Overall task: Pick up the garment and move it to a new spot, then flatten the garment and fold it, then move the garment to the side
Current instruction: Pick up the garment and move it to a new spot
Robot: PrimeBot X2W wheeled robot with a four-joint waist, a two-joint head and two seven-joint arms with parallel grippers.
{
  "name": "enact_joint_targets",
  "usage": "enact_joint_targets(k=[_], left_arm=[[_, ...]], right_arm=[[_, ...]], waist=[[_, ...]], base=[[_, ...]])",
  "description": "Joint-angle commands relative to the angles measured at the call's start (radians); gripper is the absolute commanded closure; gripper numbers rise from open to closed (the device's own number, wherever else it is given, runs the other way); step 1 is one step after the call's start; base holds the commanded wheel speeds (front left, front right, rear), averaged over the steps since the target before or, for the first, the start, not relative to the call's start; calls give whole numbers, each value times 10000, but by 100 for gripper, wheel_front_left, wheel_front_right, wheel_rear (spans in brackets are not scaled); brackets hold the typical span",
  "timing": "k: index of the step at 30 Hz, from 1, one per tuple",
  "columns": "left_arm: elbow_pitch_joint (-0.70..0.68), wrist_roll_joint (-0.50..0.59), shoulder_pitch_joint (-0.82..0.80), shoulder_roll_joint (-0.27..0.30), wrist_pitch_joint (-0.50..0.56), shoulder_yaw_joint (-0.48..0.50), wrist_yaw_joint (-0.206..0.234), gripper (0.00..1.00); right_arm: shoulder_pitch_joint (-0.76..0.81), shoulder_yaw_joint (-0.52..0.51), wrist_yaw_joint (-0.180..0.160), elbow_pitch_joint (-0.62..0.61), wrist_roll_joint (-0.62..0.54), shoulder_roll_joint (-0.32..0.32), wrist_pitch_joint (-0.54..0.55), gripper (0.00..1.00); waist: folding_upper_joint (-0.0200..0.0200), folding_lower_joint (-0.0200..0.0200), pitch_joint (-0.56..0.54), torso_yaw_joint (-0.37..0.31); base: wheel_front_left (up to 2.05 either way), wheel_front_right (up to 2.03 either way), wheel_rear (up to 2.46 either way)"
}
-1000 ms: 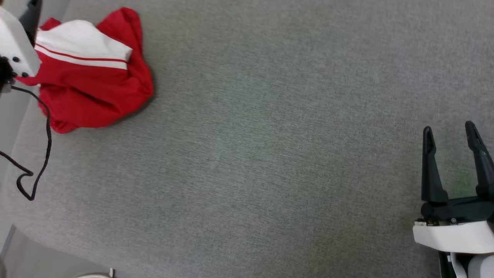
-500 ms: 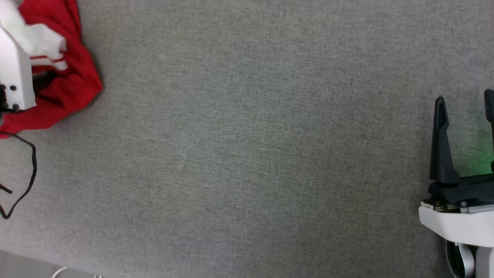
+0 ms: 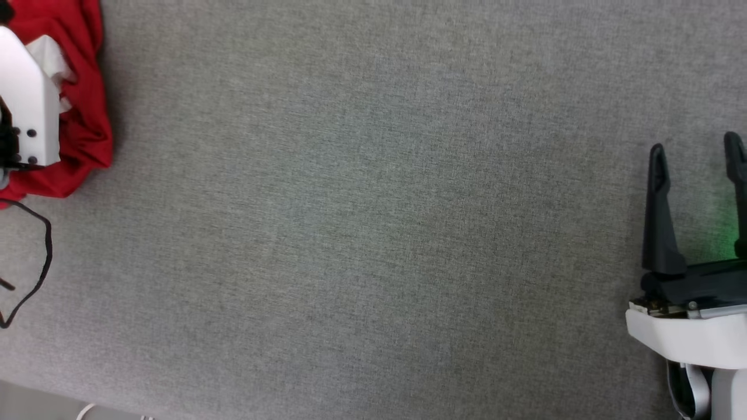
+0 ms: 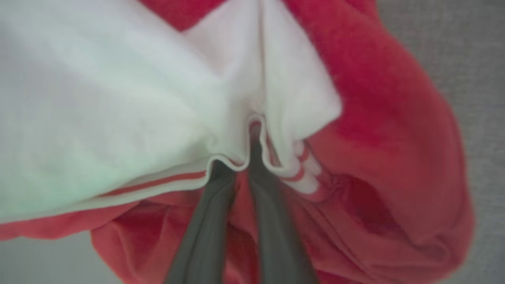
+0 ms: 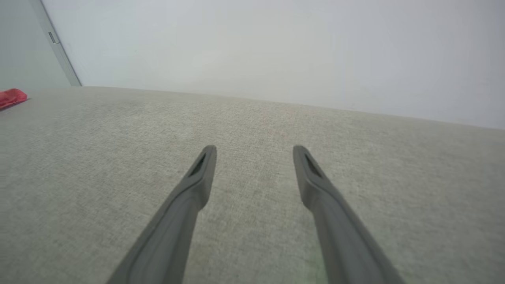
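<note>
The garment, red with a white sleeve, lies bunched at the far left edge of the head view, partly behind my pale left forearm. In the left wrist view my left gripper is shut on the garment, its two dark fingers pinching the white sleeve's red-striped hem; the fingertips are hidden under the fabric. My right gripper stands open at the lower right, with nothing between its fingers. In the right wrist view the right gripper hovers over bare grey cloth, and a small bit of the garment shows far left.
A grey fabric surface spans the head view. A black cable loops at the left edge below the garment. The surface's front edge shows at the lower left. A pale wall rises behind the surface.
The head camera has shifted, so the whole picture moved. The left gripper has closed on the sleeve, and the flat white sleeve is now gathered. The right gripper stays open.
</note>
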Motion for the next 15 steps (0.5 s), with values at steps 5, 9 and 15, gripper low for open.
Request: enact_joint_targets(k=[5, 9, 15], left_arm=[[-113, -180, -280, 396, -386, -601, -3, 100], [-705, -92, -657, 713, -473, -1244, -3, 100], [-2032, -72, -1438, 1278, -451, -2137, -3, 100]], right_arm=[[108, 53, -7, 309, 234, 13, -17, 0], [335, 91, -7, 563, 464, 13, -17, 0], [590, 211, -7, 929, 857, 15, -17, 0]], waist=[[0, 0, -887, 13], [0, 0, -1663, 10], [0, 0, -2661, -232]], base=[[0, 0, 0], [0, 0, 0], [0, 0, 0]])
